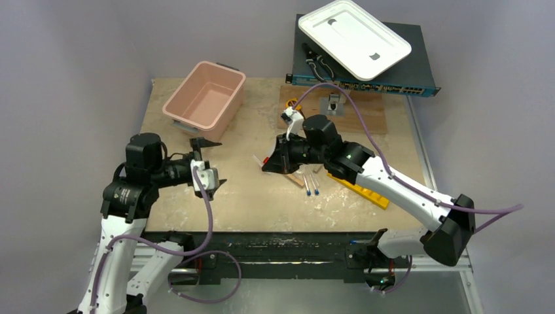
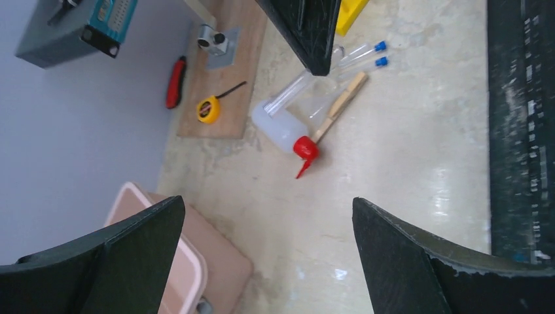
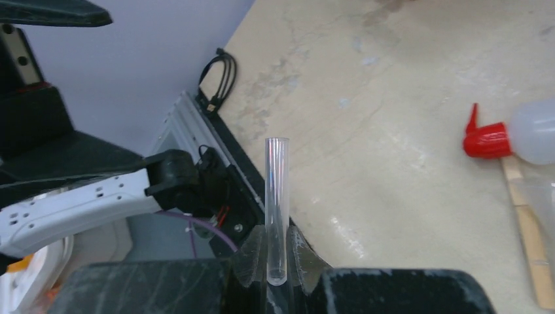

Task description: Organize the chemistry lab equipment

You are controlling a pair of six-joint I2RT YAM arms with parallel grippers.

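Note:
My right gripper (image 3: 276, 258) is shut on the rounded end of a thin clear tube (image 3: 276, 196), which sticks out past the fingers above the table. In the top view this gripper (image 1: 275, 160) hovers mid-table over the squeeze bottle. The translucent-white bottle (image 2: 278, 124) with its red nozzle (image 3: 485, 139) lies on its side next to slim wooden sticks (image 2: 340, 104). Two clear tubes with blue tips (image 2: 366, 53) lie beside them. The yellow rack (image 1: 363, 190) lies flat under the right arm. My left gripper (image 2: 268, 209) is open and holds nothing, to the left of the cluster.
A pink bin (image 1: 204, 93) stands at the back left, close to my left gripper (image 1: 208, 163). A wooden board (image 1: 366, 111) behind carries a yellow tape measure (image 2: 208, 109), and a red-handled tool (image 2: 174, 82) lies just behind it. Pliers (image 1: 317, 62) and a white tray (image 1: 353, 36) rest on a blue-fronted box.

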